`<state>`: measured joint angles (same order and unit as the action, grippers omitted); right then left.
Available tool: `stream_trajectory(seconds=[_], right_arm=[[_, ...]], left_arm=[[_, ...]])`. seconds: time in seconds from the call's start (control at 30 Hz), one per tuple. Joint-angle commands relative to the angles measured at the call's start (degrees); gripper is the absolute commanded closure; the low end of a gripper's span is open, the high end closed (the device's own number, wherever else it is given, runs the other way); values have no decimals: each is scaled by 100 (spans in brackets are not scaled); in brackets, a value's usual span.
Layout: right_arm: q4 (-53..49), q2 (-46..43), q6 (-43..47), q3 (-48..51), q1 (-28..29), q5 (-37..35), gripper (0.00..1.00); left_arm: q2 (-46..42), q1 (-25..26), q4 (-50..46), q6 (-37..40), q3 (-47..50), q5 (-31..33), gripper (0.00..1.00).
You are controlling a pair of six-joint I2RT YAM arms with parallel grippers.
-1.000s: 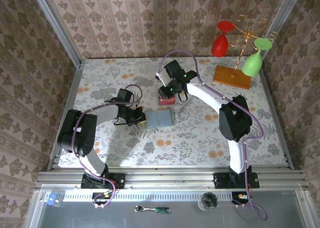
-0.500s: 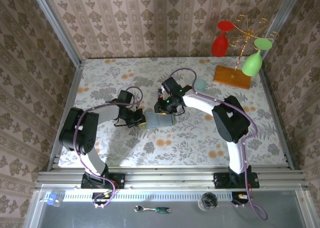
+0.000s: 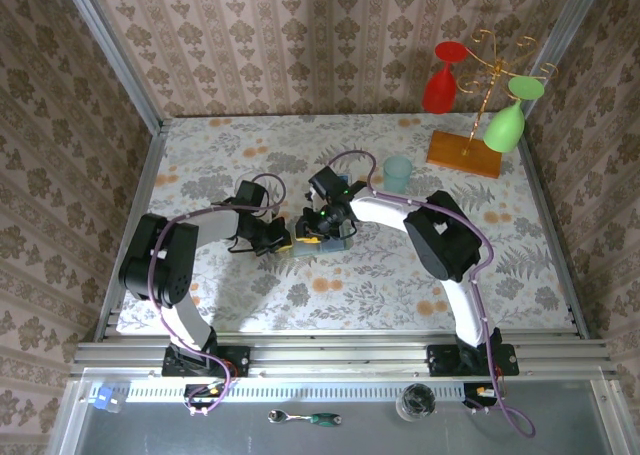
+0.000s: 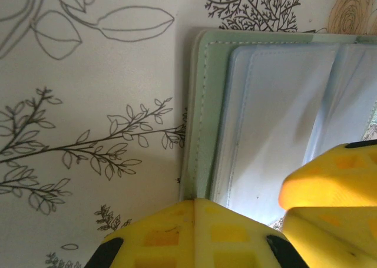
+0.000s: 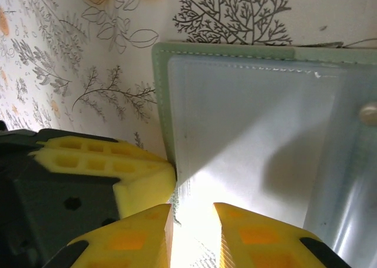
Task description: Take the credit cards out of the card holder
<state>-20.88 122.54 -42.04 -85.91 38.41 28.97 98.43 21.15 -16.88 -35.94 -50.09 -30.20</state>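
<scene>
My right arm has swung down from the upper middle of the bench [image 3: 400, 265] in the last second and now stands over the card holder [image 3: 332, 243], which lies open and flat at the centre of the overhead view. The move has uncovered a pale teal cup [image 3: 398, 172] above and to the right of the arm.

My left gripper [image 3: 277, 237] has not stirred. Its fingers are pressed together at the holder's left edge. In the left wrist view they sit at the bottom of the frame [image 4: 194, 224], touching the lower corner of the green cover [image 4: 203, 121]. Whether they nip that edge or only bear on it I cannot tell.

My right gripper [image 3: 315, 227] has its fingers a narrow slit apart, and I see nothing between them. In the right wrist view they rise from the bottom edge [image 5: 191, 227], just over the clear inner sleeve of the holder [image 5: 247, 121]. The left gripper [image 5: 135, 174] is wedged against the cover's border at lower left. The right fingers [image 4: 330, 185] also crowd the lower right of the left wrist view.

To my eye this is the reach for another card, with one arm steadying the wallet and the other going in. The sleeves look pale and glossy under the glare, and whether any of the credit cards remain in them I cannot tell
</scene>
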Motion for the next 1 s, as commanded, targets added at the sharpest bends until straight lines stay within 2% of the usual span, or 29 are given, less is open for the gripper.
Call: stream_trajectory(seconds=[0.0,0.47,0.97], right_arm=[[-66,126,-78,-153,26,77,76],[-1148,12,374,-331,25,-887,77],[-1281,-534,630,-222,-78,-1113,75]], left_arm=[[106,-59,-167,120,-11,42,100],[97,-91,-236,149,-19,49,100],[-185,-160,-518,306,-274,244,100]])
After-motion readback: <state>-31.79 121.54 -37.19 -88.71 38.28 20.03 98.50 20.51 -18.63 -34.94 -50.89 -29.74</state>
